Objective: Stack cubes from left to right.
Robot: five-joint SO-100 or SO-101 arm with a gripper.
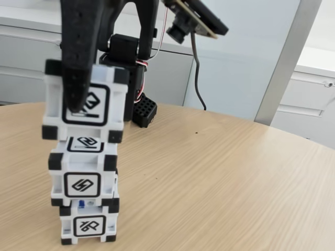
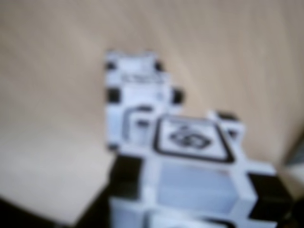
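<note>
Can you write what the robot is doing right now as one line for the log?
gripper: shut on top cube | top cube: above two stacked cubes, middle cube, bottom cube | contact with stack: cannot tell | surface: wooden table

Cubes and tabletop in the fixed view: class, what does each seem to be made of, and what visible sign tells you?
The cubes: probably hard plastic, white bodies with black corner blocks; the signs are crisp moulded edges and a smooth, faintly shiny surface. The tabletop: wood or wood-look laminate, matte; light brown grain lines run across it, though the picture cannot settle solid wood versus veneer.
</note>
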